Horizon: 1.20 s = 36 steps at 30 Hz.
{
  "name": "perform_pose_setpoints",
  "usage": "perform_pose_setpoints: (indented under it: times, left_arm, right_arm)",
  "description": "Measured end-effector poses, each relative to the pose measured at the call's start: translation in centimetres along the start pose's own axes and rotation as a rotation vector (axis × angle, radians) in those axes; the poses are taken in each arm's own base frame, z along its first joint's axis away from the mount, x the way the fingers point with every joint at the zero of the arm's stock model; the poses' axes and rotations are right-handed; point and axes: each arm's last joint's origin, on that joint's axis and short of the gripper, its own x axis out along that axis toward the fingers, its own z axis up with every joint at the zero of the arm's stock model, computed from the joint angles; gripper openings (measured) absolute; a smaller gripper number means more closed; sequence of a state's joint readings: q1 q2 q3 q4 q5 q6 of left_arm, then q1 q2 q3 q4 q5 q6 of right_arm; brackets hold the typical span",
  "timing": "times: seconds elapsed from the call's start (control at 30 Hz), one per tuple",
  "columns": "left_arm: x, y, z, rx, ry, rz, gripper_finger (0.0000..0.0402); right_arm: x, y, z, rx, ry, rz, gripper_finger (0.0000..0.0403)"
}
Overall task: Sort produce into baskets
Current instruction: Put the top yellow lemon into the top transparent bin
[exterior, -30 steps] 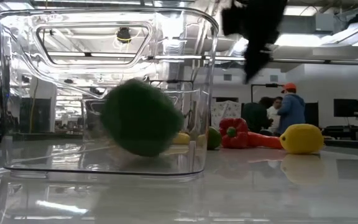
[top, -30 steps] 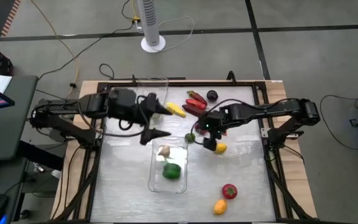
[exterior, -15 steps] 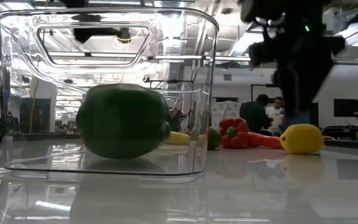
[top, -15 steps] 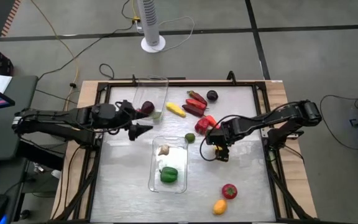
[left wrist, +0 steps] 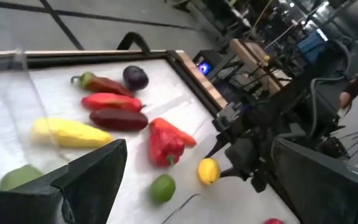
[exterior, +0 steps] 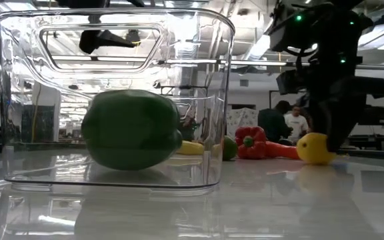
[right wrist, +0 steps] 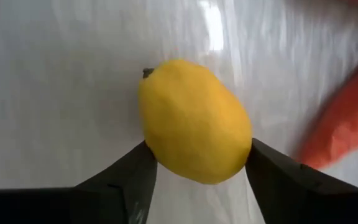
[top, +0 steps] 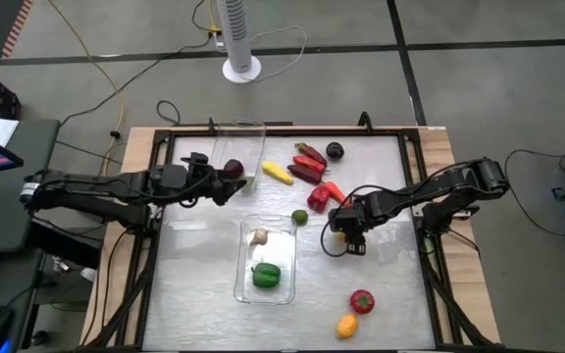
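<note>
The right gripper (top: 350, 238) is down at the table (top: 390, 284), and the right wrist view shows it best: a yellow lemon (right wrist: 194, 121) sits squarely between the two dark fingers (right wrist: 124, 180), which flank it on either side. The jaws are open about as wide as the fruit, and whether they are pressing on it yet is hard to tell. In the low view the lemon (exterior: 314, 148) rests on the table under the gripper.

The step in hand looks like the pick-up of this lemon. To do it well, the fingers should close evenly across the lemon's widest part (a rounded toy like this may squirt sideways if pinched off-centre), and the lift should go straight up before any travel. The red pepper (top: 323, 197) and the lime (top: 300, 217) lie near, so a sideways drag could knock them.

Where should it go? The near basket (top: 244, 257) holds a green pepper (top: 267, 275) and a pale piece; the far basket (top: 256, 137) holds a dark plum (top: 232, 170), and the left gripper (top: 222, 189) sits beside it. The left wrist view shows that arm's jaws spread wide and empty.

The fruit should be released low inside the walls, so it does not bounce out.
</note>
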State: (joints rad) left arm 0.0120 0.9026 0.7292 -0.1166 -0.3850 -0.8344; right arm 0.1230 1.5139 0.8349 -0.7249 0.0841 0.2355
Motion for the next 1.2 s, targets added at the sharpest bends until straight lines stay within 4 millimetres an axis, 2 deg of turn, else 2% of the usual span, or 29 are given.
perform_pose_setpoints:
  times: [0.2,0.4,0.57,0.67,0.87,1.07,1.2]
  left_arm:
    - [1.2,-0.3,-0.5,-0.023,0.025,-0.024,0.0386]
    - [0.4,-1.0,0.1,-0.028,-0.004,-0.11,0.0386]
    - [-1.5,-1.4,1.5,-0.005,-0.1,-0.172,0.0386]
    - [-2.3,-1.1,1.7,0.002,-0.097,-0.166,0.0386]
    - [-3.6,-0.5,1.9,0.014,-0.07,-0.15,0.0386]
    - [-5.2,-0.4,2.7,0.016,-0.113,-0.193,0.0386]
    - [-6.2,-0.3,3.0,-0.003,-0.122,-0.235,0.0386]
  right_arm:
    - [-0.7,0.2,1.0,-0.038,-0.046,0.012,0.0231]
    - [-4.4,0.0,4.2,-0.052,-0.164,0.015,0.0231]
    - [-7.9,-2.2,8.2,0.056,-0.367,0.018,0.0231]
    - [-8.9,-4.0,10.6,0.118,-0.421,0.0,0.0231]
    - [-9.6,-7.1,16.8,0.18,-0.505,-0.031,0.0231]
    - [-9.3,-8.2,23.2,0.135,-0.592,-0.035,0.0236]
    - [-8.7,-9.2,26.2,0.141,-0.643,-0.047,0.025]
